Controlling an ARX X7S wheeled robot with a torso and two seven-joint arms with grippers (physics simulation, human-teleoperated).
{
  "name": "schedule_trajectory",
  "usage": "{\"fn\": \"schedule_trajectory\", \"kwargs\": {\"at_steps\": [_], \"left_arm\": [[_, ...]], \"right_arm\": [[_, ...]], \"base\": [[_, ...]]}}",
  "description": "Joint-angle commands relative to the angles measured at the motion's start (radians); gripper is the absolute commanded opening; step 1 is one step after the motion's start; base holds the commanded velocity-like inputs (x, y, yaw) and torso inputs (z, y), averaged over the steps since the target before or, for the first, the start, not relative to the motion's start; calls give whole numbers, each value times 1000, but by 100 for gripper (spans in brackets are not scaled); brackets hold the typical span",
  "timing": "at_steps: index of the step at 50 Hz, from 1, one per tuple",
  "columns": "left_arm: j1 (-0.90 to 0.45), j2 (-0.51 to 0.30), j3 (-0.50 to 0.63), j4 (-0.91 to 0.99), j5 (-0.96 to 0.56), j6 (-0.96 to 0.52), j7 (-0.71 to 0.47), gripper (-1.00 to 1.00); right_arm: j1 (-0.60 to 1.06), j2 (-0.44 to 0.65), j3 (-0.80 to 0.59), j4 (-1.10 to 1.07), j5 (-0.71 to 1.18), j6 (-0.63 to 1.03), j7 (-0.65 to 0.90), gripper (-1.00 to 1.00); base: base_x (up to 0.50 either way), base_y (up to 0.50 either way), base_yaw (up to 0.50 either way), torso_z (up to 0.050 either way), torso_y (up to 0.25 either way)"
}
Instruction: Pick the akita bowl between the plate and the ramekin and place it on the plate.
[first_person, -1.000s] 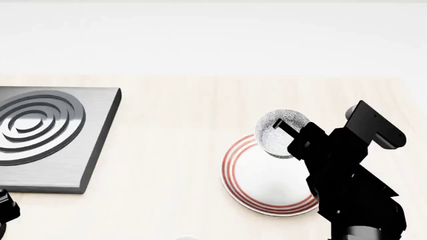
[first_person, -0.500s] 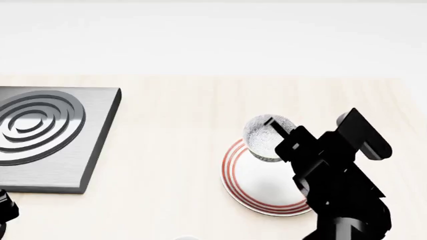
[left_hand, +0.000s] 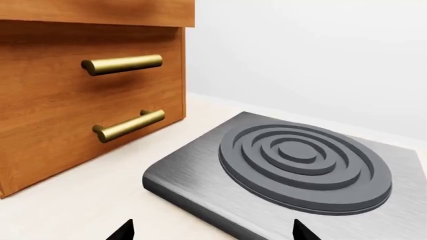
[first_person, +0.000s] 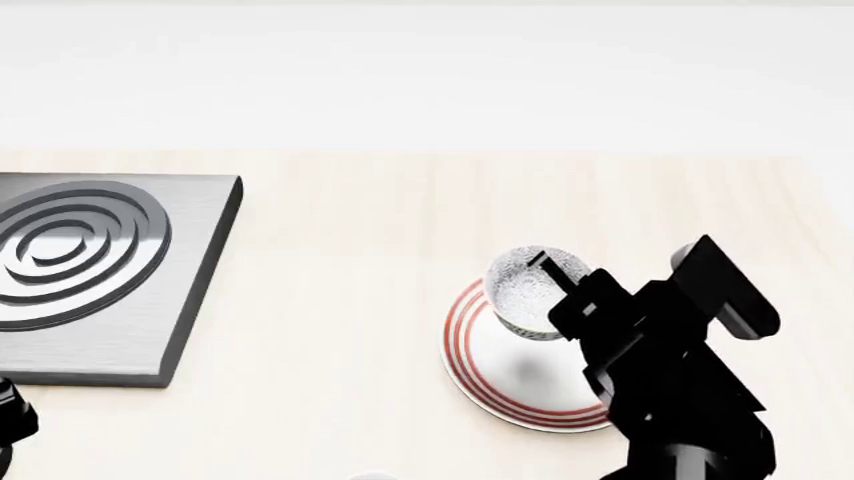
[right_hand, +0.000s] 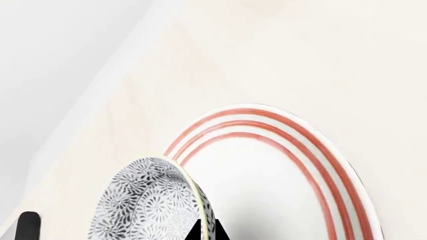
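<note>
One pincer (first_person: 550, 283) grips the akita bowl (first_person: 529, 290) above the plate's (first_person: 470, 345) far rim.

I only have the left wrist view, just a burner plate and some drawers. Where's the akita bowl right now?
Observer: The akita bowl is in the right end effector, over the far edge of the plate.
Operator: Has it been set down yet?
Observer: Not clearly. The right wrist view shows the bowl tilted, with one finger at its rim; whether it touches the plate I cannot tell.
Operator: And my left arm, is it anywhere near that?
Observer: No. In the head view only a dark bit of the left arm shows at the near left corner, beside the burner plate, well apart from the plate.
</note>
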Motion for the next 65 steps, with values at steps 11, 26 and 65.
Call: {"fn": "schedule_trajectory", "kwargs": {"at_steps": [11, 26, 65], "left_arm": [[10, 15, -22, 19, -9, 0, 36, 100], [9, 15, -18, 13, -7, 7, 35, 100], [10, 10, -13, 19, -16, 4, 27, 100]], "right_arm": [[-10, -14, 52, 0, -38, -35, -28, -100], [-21, -10, 31, 0, -46, -30, -40, -100], [-23, -10, -27, 0, -50, -35, -73, 100]], "base": [[0, 0, 0, 0, 0], [0, 0, 0, 0, 1], [0, 0, 0, 0, 0]]}}
